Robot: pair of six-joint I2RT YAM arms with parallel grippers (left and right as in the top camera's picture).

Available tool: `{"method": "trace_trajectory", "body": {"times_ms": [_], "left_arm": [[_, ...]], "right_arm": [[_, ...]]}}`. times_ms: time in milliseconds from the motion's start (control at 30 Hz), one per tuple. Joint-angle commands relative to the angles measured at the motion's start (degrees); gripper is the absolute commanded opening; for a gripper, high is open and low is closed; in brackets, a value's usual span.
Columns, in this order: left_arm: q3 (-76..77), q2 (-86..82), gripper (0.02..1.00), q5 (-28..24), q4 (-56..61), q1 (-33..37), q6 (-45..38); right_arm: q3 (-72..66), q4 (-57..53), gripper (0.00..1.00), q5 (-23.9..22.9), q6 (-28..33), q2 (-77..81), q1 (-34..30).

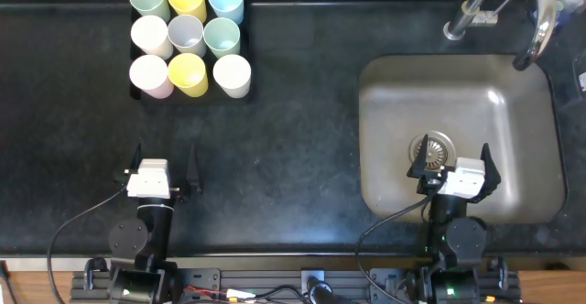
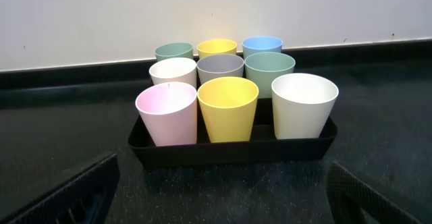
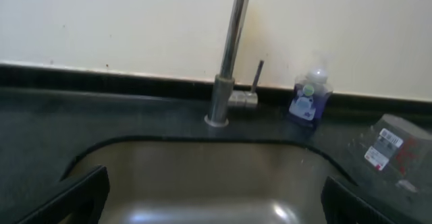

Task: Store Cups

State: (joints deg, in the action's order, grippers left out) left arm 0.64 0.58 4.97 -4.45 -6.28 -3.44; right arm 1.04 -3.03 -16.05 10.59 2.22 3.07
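a: nine cups stand upright, three by three, in a black tray at the far left of the dark counter, close to the wall.
b: colours?
a: the far row is green, yellow, blue. the middle row is white, grey, green. the near row is pink, yellow, cream. all mouths are up, and each cup sits just beside its neighbours.
b: and the arms?
a: the left gripper is over bare counter, well apart from the tray and facing it. its fingers are spread wide, with nothing between them.
b: the right one?
a: the right gripper is over the near part of the steel sink, just beside the drain. its fingers are wide apart too, and it holds nothing.
b: what lies beyond it?
a: a faucet rises from the counter behind the sink. a blue soap bottle stands near it, by the wall.
b: anything in the sink?
a: only the drain shows in the basin, from above.
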Motion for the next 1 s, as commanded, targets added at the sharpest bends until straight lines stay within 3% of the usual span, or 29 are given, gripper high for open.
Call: {"method": "trace_trajectory", "body": {"times_ms": [33,367,1000], "left_arm": [[-0.20,-0.46,0.998,0.46,0.07,0.20,-1.07],[-0.20,-0.46,0.998,0.46,0.07,0.20,-1.07],[-0.20,-0.46,0.996,0.46,0.07,0.20,-1.07]], "right_arm": [[-0.76,0.11,0.996,-0.48,0.15,-2.05,-0.33],[-0.76,0.09,0.998,-0.48,0.15,-2.05,-4.96],[-0.76,0.09,0.998,-0.48,0.15,-2.05,-4.98]]}}
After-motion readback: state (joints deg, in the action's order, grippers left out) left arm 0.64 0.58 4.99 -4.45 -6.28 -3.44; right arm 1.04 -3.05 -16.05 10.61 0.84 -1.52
